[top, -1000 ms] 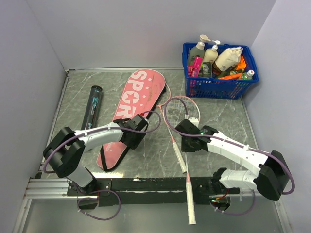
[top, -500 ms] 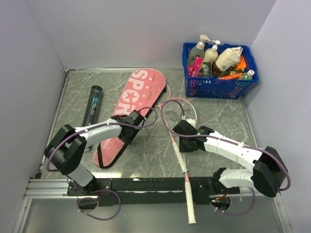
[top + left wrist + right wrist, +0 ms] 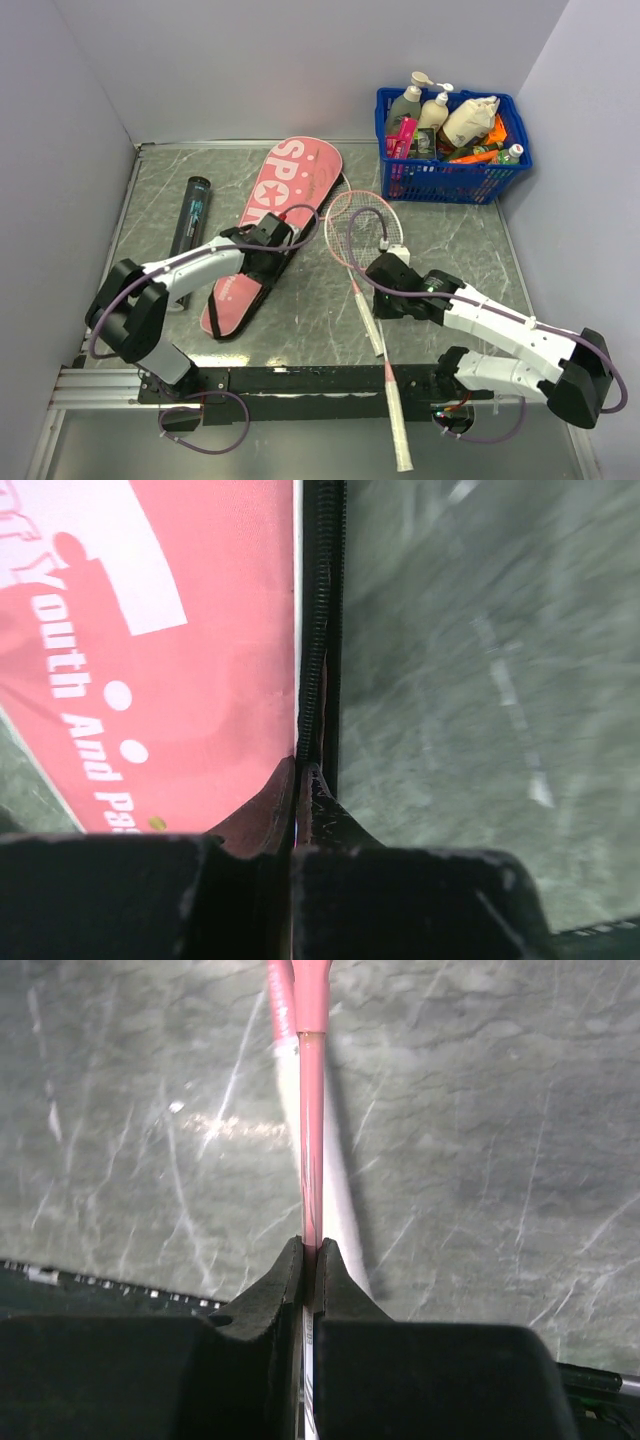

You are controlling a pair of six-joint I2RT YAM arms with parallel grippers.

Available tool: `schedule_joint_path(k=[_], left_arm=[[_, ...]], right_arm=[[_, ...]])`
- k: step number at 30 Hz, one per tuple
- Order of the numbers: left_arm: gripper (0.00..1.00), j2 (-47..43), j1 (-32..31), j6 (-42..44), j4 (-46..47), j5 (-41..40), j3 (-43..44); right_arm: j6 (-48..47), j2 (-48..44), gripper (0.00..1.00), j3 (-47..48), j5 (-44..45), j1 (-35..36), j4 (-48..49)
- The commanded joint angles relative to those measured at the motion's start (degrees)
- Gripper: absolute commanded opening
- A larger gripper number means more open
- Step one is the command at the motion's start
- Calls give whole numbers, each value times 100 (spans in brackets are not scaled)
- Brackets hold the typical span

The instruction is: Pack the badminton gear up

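The long pink racket cover (image 3: 288, 195) lettered "SPORT" lies slantwise on the table. My left gripper (image 3: 268, 262) is shut on its black zipper edge (image 3: 318, 630), with the pink face of the cover (image 3: 150, 630) to the left of the jaws. My right gripper (image 3: 386, 282) is shut on the thin pink shaft (image 3: 311, 1110) of one racket (image 3: 363, 222), whose white handle (image 3: 397, 430) crosses the arm rail. The second racket's white handle (image 3: 371, 330) lies just left of it, and its head is partly under the cover. A slim black tube (image 3: 190, 215) lies at the left.
A blue plastic basket (image 3: 452, 178) full of bottles stands at the back right corner. Grey walls close in the table on the left, back and right. The black arm rail (image 3: 300, 380) runs along the near edge.
My left gripper has closed on the cover's zipper edge and moved up along it. The right gripper has kept its grip, and its racket's head has swung a little to the left.
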Motion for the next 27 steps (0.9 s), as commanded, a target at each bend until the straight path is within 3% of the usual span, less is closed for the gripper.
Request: schedule_joint_path(k=[1, 12, 27], left_arm=[[1, -503, 20, -243, 300, 543, 472], [1, -1179, 20, -656, 678, 658, 543], [1, -1979, -76, -1007, 1056, 1291, -124]], right_arm=[[155, -69, 0, 136, 17, 444, -345], [639, 221, 0, 567, 317, 1218, -715], [157, 2268, 0, 2042, 194, 1297, 137]])
